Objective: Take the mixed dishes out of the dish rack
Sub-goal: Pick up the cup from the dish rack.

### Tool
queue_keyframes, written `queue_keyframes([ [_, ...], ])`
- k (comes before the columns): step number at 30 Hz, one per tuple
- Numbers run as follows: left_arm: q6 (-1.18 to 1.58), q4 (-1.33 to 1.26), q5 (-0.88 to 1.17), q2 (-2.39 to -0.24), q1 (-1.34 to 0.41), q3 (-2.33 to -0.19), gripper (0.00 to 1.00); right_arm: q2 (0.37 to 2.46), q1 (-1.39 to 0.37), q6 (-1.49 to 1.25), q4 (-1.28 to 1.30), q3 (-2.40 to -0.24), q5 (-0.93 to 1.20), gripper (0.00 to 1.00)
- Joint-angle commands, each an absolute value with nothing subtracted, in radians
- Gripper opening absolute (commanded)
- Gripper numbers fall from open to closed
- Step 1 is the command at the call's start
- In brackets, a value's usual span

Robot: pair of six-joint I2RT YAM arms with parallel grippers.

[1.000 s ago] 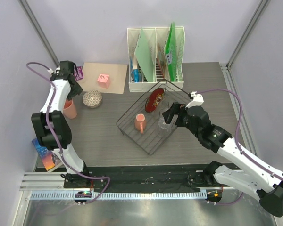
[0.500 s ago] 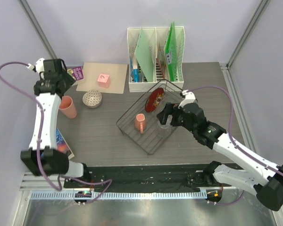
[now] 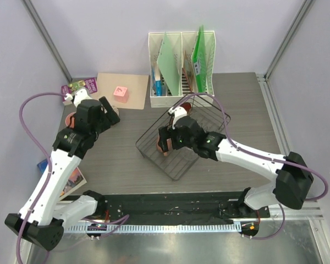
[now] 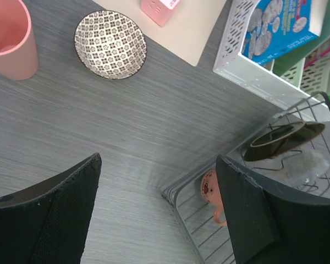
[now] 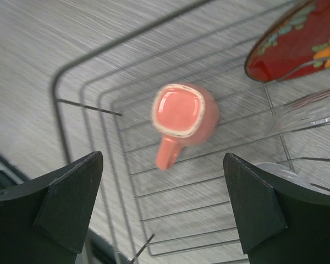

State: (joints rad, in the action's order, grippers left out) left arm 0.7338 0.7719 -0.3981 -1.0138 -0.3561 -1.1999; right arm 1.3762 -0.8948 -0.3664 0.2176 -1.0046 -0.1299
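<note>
Step in hand, as I read it: lifting the small cup (image 5: 184,113) out of the rack (image 3: 173,165).

Right jaws hang directly over the small cup, spread wide. Nothing is between them and they touch nothing. The cup sits on the rack floor toward its left corner. It looks upside down with the handle pointing back at the wrist camera, but that view is smeared, so the pose is not certain.

To do it well:
- Come down straight, one finger on either side of the body.
- As they stand, the jaws line up across the handle, not along it; hold that angle so the handle cannot block closing.
- Stop short of the floor wires and close firmly before lifting.
- Rise straight until the base clears the rim wire, then swing out over the counter (image 3: 121,148).
- The glasses lie just beside the cup on the right, and the plate (image 5: 302,38) stands on edge toward the back. Keep the finger on that side off them all.

Left jaws: wide apart, empty, over bare counter between the rack and the big cup (image 4: 8,38).

Count:
- Cups, pink: two. Small one in the rack, big one upright on the counter, far left.
- Glasses: two, in the rack.
- Plate, red: one, in the rack.
- Rack: one.
- Bowl (image 4: 110,44), patterned: one, near the big cup.
- Pink block (image 3: 120,92): one, on a tan mat (image 3: 107,91).
- File holder (image 3: 181,66): one, two slots.
</note>
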Motion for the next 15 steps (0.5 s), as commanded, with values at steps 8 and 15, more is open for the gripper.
queue_keyframes([
  [8,0.752,0.69,-0.339,-0.769,-0.371,-1.037,0.95,1.555,-0.911,-0.393,0.135,-1.081,-0.218,0.96],
  [15,0.75,0.69,-0.333,-0.713,-0.373,-0.985,0.96,1.663,-0.913,-0.399,0.126,-1.149,-0.258,0.96],
])
